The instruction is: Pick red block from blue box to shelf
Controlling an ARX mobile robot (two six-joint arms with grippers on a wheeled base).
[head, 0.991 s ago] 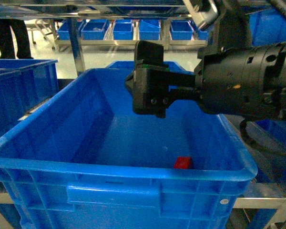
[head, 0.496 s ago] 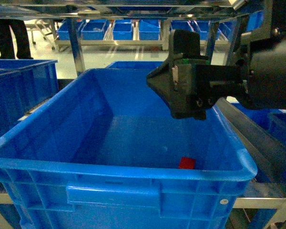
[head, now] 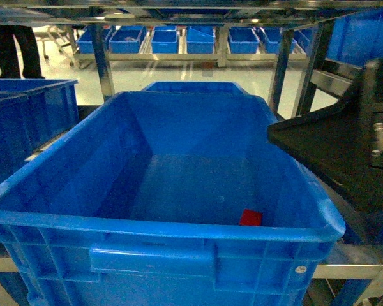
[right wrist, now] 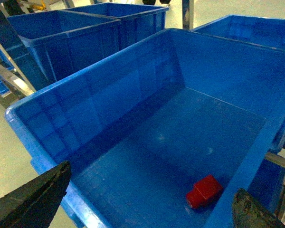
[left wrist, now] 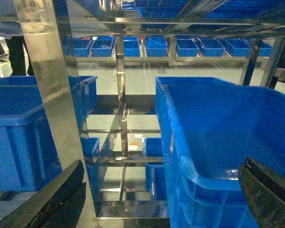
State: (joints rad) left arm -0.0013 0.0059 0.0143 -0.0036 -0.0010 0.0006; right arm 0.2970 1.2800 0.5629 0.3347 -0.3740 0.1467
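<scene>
The red block [head: 250,218] lies on its side on the floor of the blue box [head: 159,223], near the front right corner; the right wrist view shows the red block [right wrist: 204,191] close to the wall of the blue box [right wrist: 109,95]. My right gripper [right wrist: 152,190] is open, high at the box's right side, and holds nothing. In the head view the right gripper [head: 345,153] is a black shape at the right edge, beside the box's right rim. My left gripper [left wrist: 161,190] is open and empty, left of the blue box [left wrist: 204,137], facing the shelf [left wrist: 47,95].
Steel shelf posts [head: 102,60] and rails [head: 179,22] stand behind and above the box. More blue crates [head: 25,121] sit to the left and a row of them [head: 179,39] on a far rack. A person's legs [head: 16,44] show at the far left.
My right arm has swung from above the middle of the box to the right edge of the head view. The red block has shifted slightly to the right.
</scene>
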